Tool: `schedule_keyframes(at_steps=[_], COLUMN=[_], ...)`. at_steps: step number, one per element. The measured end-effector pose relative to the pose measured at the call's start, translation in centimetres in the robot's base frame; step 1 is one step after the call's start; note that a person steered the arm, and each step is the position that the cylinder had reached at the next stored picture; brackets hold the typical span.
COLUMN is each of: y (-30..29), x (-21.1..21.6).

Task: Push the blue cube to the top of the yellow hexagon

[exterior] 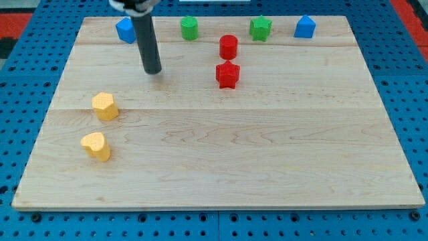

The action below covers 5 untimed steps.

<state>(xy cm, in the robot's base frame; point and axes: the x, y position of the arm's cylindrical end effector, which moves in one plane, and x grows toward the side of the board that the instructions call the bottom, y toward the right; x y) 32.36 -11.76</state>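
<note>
The blue cube (pixel 125 30) sits near the board's top left, partly hidden behind my rod. The yellow hexagon (pixel 105 106) lies at the left, well below the cube. My tip (pixel 154 69) rests on the board to the lower right of the blue cube and to the upper right of the yellow hexagon, touching neither.
A yellow heart-shaped block (pixel 97 146) lies below the hexagon. A green cylinder (pixel 190 28), a green star (pixel 260 28) and a second blue block (pixel 305 27) line the top edge. A red cylinder (pixel 229 46) and a red star (pixel 227 74) sit near the top middle.
</note>
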Motion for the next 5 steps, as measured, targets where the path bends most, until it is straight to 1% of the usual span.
schedule_keyframes(at_steps=[2, 3, 4, 5], y=[-0.2, -4.6, -2.9, -2.7], x=[-11.9, -13.2, -11.4, -10.1])
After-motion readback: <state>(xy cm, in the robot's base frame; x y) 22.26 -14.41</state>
